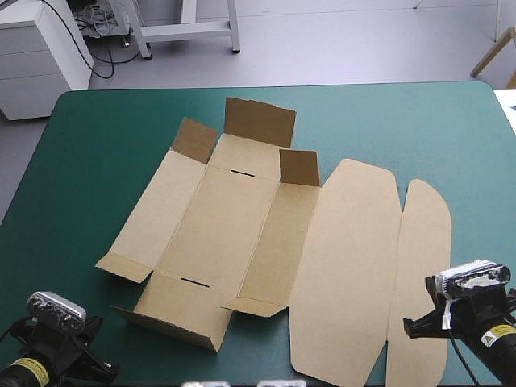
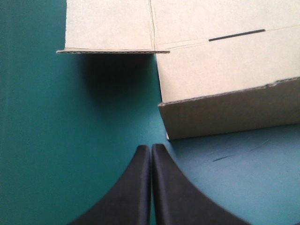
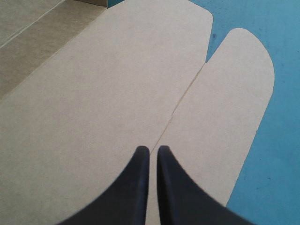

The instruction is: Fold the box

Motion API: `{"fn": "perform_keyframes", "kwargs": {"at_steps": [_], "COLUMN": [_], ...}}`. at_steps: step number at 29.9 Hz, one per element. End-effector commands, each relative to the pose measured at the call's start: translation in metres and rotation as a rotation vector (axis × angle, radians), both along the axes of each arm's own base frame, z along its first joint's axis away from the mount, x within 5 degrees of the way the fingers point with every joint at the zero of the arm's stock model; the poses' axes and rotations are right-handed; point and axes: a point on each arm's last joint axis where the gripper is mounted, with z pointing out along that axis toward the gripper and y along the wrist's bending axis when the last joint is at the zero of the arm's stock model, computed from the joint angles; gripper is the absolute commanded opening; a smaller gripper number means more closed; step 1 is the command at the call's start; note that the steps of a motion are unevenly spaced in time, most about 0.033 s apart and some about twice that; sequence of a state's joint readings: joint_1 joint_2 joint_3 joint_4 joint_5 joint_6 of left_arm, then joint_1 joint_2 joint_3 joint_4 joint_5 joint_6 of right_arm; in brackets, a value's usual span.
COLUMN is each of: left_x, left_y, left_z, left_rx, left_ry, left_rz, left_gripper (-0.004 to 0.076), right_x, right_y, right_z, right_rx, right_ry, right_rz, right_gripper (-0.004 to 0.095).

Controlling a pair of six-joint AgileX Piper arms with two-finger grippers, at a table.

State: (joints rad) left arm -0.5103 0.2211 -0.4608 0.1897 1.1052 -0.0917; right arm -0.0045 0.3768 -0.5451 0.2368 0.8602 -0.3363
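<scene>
Folding barely begun.
I see the box (image 1: 234, 226) mostly flat; left gripper (image 2: 151, 149) beside it, right gripper (image 3: 153, 150) over it, both closed, empty.

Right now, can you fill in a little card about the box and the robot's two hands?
box: brown, spread on the teal-green cover, some walls and flaps raised
lid: flat, at the box's right
left end effector: shut, over bare cover, just short of the box's near corner
right end effector: shut, above the lid's crease
</scene>
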Motion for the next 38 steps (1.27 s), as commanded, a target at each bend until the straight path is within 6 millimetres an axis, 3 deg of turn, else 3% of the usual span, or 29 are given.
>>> {"fn": "perform_keyframes", "kwargs": {"at_steps": [1, 5, 9, 24, 38], "left_x": [0.004, 0.004, 0.004, 0.004, 0.022], "left_y": [-0.002, -0.002, -0.002, -0.002, -0.007], "left_z": [0.01, 0.01, 0.01, 0.01, 0.049], "left_rx": [-0.028, -0.028, -0.028, -0.029, 0.023], "left_ry": [-0.055, -0.055, -0.055, -0.061, -0.09], "left_rz": [-0.009, -0.009, -0.009, -0.009, 0.009], "left_gripper": [-0.001, -0.001, -0.001, -0.001, -0.001], "right_x": [0.003, 0.004, 0.011, 0.079, 0.146], "right_y": [0.0, 0.001, 0.002, 0.005, 0.012], "right_z": [0.012, 0.015, 0.023, 0.075, 0.113], "right_rx": [-0.011, -0.013, -0.017, -0.009, 0.007], "right_ry": [-0.066, -0.025, 0.065, 0.358, 0.31], "right_rz": [0.007, 0.017, 0.036, 0.092, 0.183], "right_gripper": [0.019, 0.0367, 0.0445, 0.0444, 0.0445]}}
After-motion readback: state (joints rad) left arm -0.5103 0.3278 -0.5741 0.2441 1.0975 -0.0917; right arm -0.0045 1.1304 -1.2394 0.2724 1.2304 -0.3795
